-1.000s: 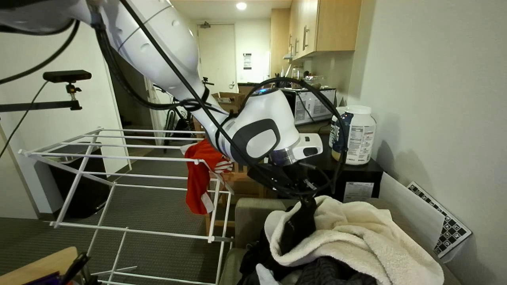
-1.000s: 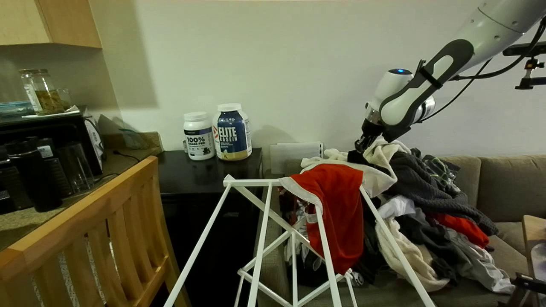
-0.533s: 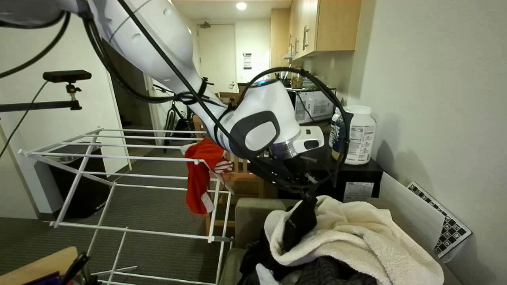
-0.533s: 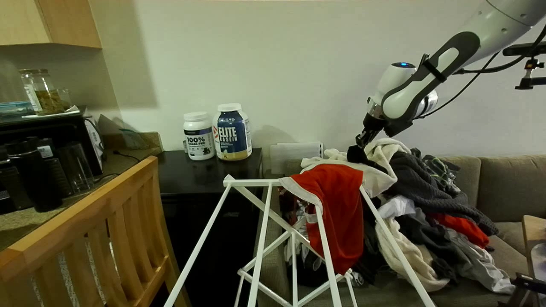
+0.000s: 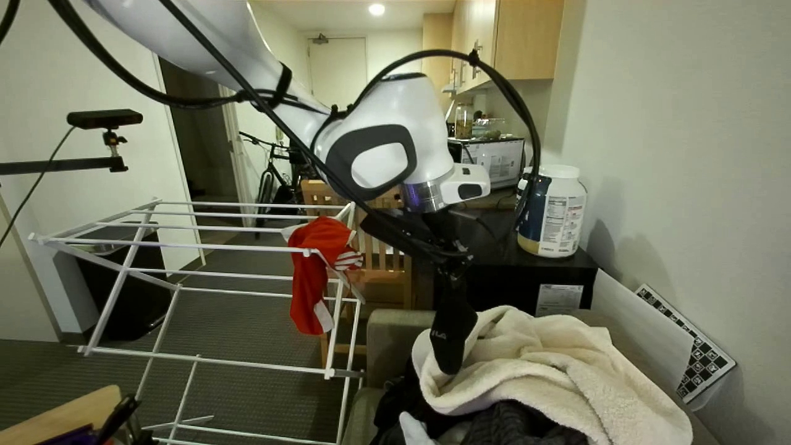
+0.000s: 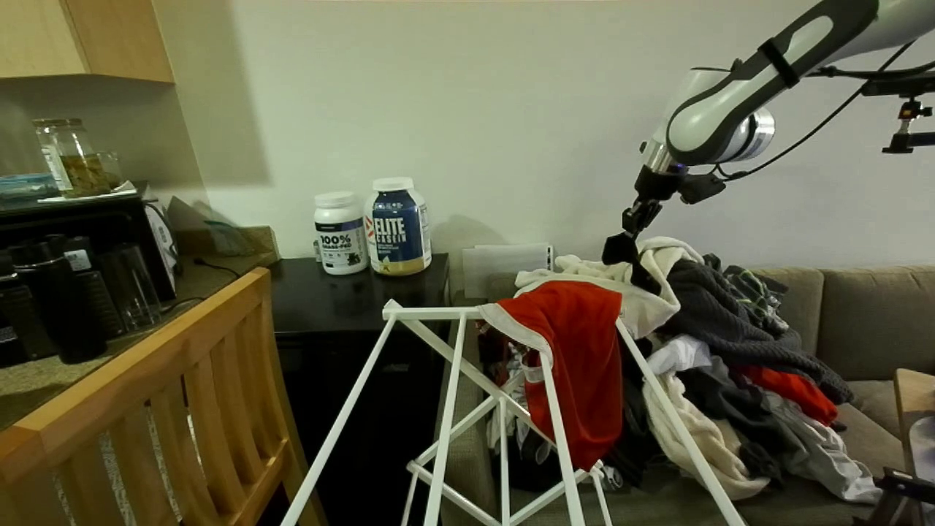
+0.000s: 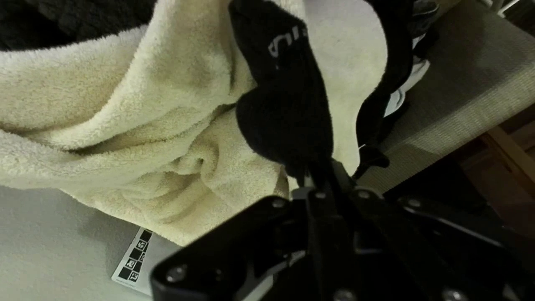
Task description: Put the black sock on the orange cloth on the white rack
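The black sock [image 5: 454,334] hangs limp from my gripper [image 5: 455,272], with a pale logo on its side. My gripper is shut on its upper end, as the wrist view shows at the fingertips [image 7: 319,175]. The sock's lower end hangs over the cream towel; I cannot tell whether it touches. The sock also shows in an exterior view [image 6: 621,249] and the wrist view [image 7: 288,113]. The orange cloth [image 5: 312,272] drapes over the near end of the white rack [image 5: 216,247]. Cloth [image 6: 577,365] and rack [image 6: 431,314] also show in an exterior view, apart from my gripper.
A cream towel [image 5: 556,364] and a heap of dark clothes [image 6: 730,307] lie on the sofa [image 6: 869,329]. A wooden chair [image 6: 168,394] stands beside the rack. Tubs [image 6: 398,226] stand on a black cabinet [image 6: 358,292].
My gripper has risen and shifted slightly toward the rack side in an exterior view. The sock has been drawn up from the towel and now hangs more freely. Cloth and rack have not moved.
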You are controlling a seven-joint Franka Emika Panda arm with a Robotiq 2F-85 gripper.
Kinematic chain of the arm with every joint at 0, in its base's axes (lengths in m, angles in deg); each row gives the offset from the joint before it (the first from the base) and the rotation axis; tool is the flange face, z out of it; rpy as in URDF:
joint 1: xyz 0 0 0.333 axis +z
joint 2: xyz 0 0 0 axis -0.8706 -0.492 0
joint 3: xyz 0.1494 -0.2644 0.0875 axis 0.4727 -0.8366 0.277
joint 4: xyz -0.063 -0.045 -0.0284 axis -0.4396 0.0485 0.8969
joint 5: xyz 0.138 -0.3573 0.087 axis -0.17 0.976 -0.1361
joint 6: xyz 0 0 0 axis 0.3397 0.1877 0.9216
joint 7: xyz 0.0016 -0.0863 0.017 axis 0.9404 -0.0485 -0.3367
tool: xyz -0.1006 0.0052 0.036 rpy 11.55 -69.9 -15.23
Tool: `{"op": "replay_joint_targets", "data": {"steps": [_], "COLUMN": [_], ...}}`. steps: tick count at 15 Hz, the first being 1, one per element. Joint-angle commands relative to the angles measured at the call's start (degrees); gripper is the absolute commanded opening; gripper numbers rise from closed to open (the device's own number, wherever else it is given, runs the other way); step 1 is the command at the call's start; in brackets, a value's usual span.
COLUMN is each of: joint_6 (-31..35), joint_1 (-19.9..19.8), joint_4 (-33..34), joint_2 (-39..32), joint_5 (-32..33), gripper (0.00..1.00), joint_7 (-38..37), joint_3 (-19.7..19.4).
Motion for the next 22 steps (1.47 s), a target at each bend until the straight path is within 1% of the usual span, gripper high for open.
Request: {"op": "replay_joint_targets", "data": {"steps": [1,6,14,19,22], "joint_6": [-5.55,-12.57,-20.57,-25.49,-30.56], "joint_1": [0.33,2.21,5.60,7.63,8.98], "joint_4": [-3.29,-4.77,-9.07,-10.98,-11.24], "joint_2": [5.60,10.24,17.35,20.98,22.75], "joint_5": [-4.45,-5.74,-4.68,-4.92,-5.53], "gripper": [0.01,0.01,0.01,0.01,0.01], "joint_7": [6.03,8.86,12.94,17.05,20.49], "joint_3": [-0.01,-0.87,-2.46,-3.82,-4.66]}}
